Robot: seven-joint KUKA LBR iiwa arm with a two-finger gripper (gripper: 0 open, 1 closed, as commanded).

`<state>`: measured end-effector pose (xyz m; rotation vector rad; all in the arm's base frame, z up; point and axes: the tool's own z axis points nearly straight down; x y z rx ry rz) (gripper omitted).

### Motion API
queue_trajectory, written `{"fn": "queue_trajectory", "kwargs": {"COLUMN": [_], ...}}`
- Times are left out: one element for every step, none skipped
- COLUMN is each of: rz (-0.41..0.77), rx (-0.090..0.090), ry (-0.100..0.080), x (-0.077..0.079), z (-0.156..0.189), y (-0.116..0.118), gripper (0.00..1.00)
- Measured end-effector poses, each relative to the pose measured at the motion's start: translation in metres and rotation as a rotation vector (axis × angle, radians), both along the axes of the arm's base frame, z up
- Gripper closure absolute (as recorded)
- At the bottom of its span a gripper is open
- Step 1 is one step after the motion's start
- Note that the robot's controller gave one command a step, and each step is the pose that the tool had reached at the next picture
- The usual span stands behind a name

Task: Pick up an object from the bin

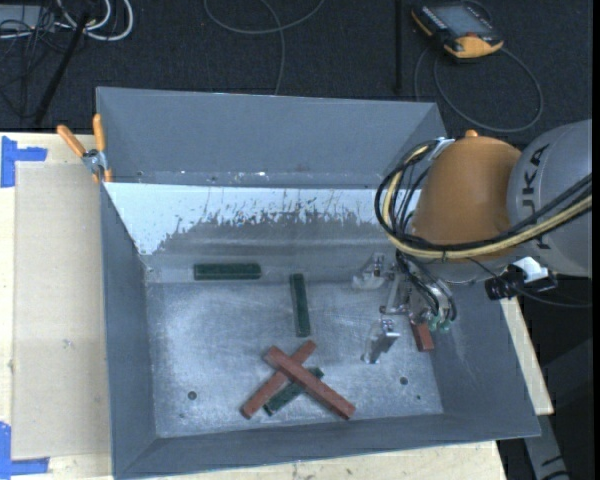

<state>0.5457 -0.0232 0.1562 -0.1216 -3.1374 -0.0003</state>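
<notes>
Where the floor of the grey bin [270, 143] comes nearest to us, two long red-brown bars lie crossed: one [330, 398] runs from the middle down towards the near right, the other [260, 398] runs from the near left up to the crossing. A dark green bar [283, 398] lies partly beneath them, slanted the same way as the second. This little heap lies well apart from the end effector [398, 333], to its near left.

Farther in, on the bin's right side, we find a short red-brown block [423, 337] just at the right of the end effector, touching it or very nearly so. We cannot tell whether the block is gripped or merely beside the end effector, nor how far the end effector stands open. The block's long axis runs roughly from near to far, its top leaning a little to the left.

The arm [570, 198] reaches in from the right over the bin's rim. Its orange cover [465, 193] sits above the far right corner, ringed by looped cables [400, 193], and the wrist points down towards the floor.

Beyond the heap, a second green bar [300, 306] lies mid-floor, pointing near to far, left of the end effector. Farthest back, a third green bar [227, 271] lies crosswise at the foot of the rear wall.
</notes>
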Motion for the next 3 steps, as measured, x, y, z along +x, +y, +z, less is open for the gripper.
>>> {"fn": "queue_trajectory", "kwargs": {"rz": [0.077, 0.103, 0.106], "rx": [-0.001, -0.003, 0.000], "ry": [-0.006, -0.022, -0.010], "x": [-0.009, 0.014, 0.011], "z": [-0.032, -0.081, -0.083], "y": [0.025, 0.056, 0.058], "gripper": [0.00, 1.00, 0.00]}}
